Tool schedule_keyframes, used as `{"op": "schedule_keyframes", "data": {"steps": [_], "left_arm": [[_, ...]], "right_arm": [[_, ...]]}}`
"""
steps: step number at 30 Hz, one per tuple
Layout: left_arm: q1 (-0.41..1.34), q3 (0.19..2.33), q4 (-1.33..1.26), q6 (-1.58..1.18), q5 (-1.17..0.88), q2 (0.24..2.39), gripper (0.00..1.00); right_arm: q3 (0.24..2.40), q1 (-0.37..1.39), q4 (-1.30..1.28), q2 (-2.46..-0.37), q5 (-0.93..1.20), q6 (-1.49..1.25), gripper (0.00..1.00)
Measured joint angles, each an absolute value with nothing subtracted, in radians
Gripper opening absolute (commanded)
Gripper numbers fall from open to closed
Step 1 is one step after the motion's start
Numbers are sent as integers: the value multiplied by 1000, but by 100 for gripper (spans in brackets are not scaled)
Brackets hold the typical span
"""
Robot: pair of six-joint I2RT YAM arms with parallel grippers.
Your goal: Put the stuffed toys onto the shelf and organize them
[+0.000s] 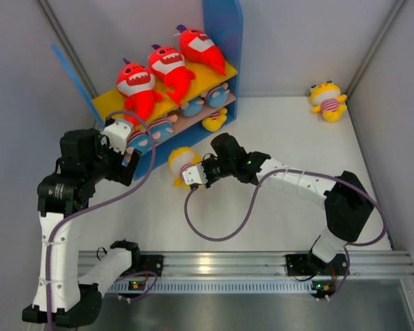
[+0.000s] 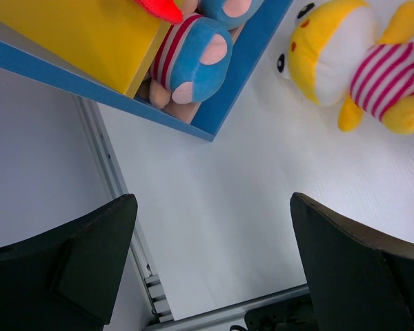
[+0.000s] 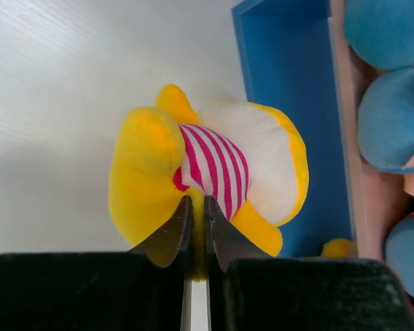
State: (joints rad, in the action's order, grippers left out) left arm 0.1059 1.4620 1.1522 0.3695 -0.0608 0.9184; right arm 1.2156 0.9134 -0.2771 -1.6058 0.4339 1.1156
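Your right pincer [image 1: 193, 176] [image 3: 196, 205] is closed on the yellow doll [image 1: 181, 158] [image 3: 221, 172], its two tips nearly meeting with a fold of the yellow lower body pinched between them. The doll's striped shirt and white face lie just beyond the pincer's tips, toward the shelf [image 1: 224, 34] [image 3: 290, 103]. Its head is just beside the shelf's blue base edge; you cannot tell from these views whether they touch.

Your left pincer [image 1: 126, 150] [image 2: 212, 200] stands wide open with nothing between its fingers. It hovers at the near left end of the shelf, close to the blue base corner, with the grey wall [image 1: 21, 83] near on its left.

On the yellow top board, three red sharks [image 1: 169, 69] lie in a row, filling most of its length. The lower board is packed with blue-headed dolls [image 1: 193, 107] [image 2: 193, 58], and a small yellow toy [image 1: 214, 121] sits on the blue base below it, at the right end by the tall blue side panel.

Open tabletop [image 1: 290, 138] stretches right of the shelf and near of the held doll, down to the rail [image 1: 248, 262]. A second yellow doll [image 1: 328, 101] lies well apart in the far right corner, against the walls.
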Motion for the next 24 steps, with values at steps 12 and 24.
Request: {"op": "schedule_keyframes", "data": {"steps": [12, 24], "left_arm": [[106, 1462, 1152, 381, -43, 921, 99], [106, 1462, 1153, 393, -35, 965, 99]], "right_arm": [[1457, 820, -61, -1931, 478, 1130, 0], [1681, 717, -5, -2198, 498, 1186, 13]]}}
